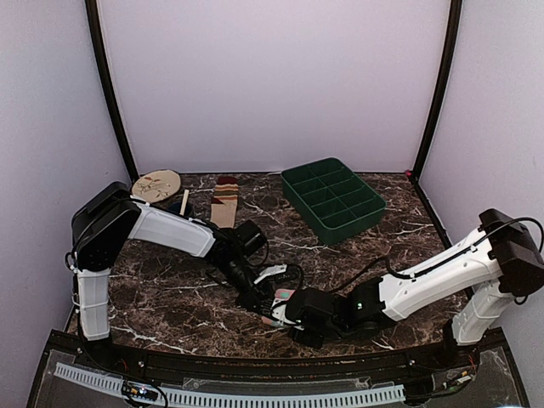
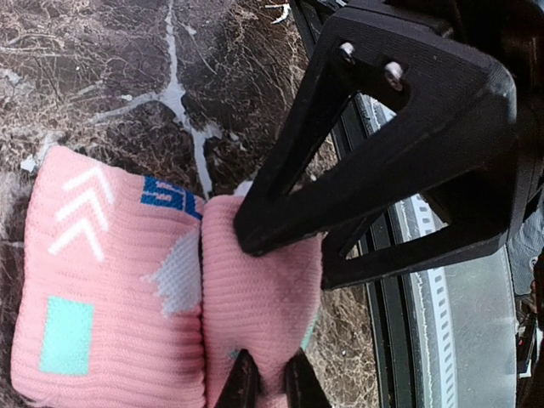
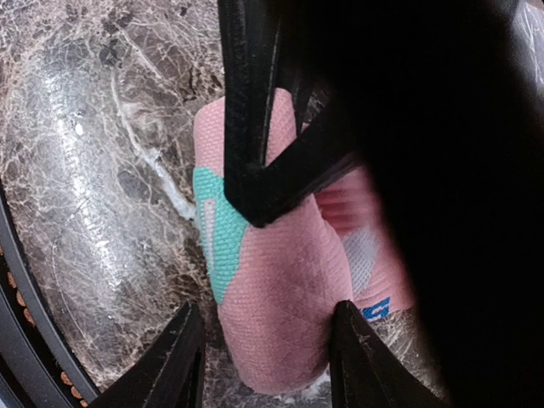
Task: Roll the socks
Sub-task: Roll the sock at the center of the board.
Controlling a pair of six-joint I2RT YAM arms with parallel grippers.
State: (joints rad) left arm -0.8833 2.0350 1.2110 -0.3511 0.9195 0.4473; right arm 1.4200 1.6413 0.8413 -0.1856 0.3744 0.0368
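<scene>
The pink sock (image 2: 110,280) is being rolled near the front of the table (image 1: 170,289). Its folded end is being pinched by the left gripper (image 2: 272,382), jaws together on it. The roll is being straddled by the right gripper (image 3: 268,357), jaws apart. Next, a clamp and further turning are probably being called for.

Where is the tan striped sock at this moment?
In the top view the tan striped sock lies at the back left of the table, just right of the round plate and left of the green tray.
</scene>
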